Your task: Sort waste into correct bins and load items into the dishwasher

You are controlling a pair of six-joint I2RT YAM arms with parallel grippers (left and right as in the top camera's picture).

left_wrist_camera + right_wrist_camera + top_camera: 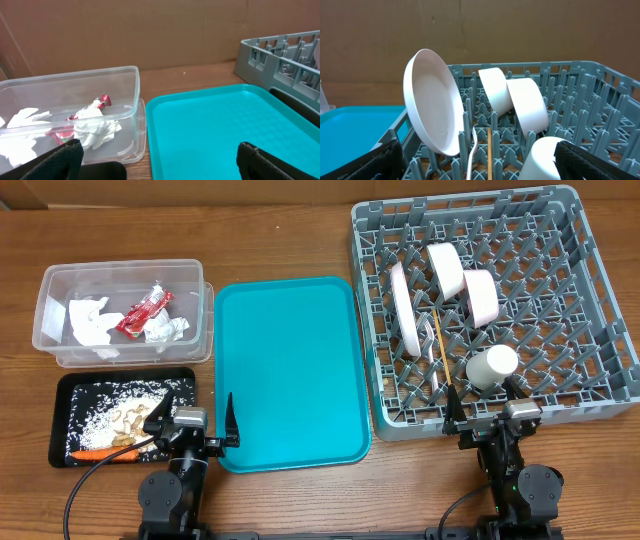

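Left tool [194, 421] and right tool [486, 412] gape empty, teal tray [290, 370] between them, rack [585, 310] pegs hemming plate [405, 305] and bowls [447, 268].

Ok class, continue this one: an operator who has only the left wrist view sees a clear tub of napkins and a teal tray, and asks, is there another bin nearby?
Observer: Yes, a black tray sits on the robot's side of the tub, holding rice and a carrot.
Operator: Anything in the rack?
Observer: In the rack, a plate, two bowls and a cup sit among the pegs.
Operator: And the right tool?
Observer: The right tool is open, holding nothing, at the rack's near edge.
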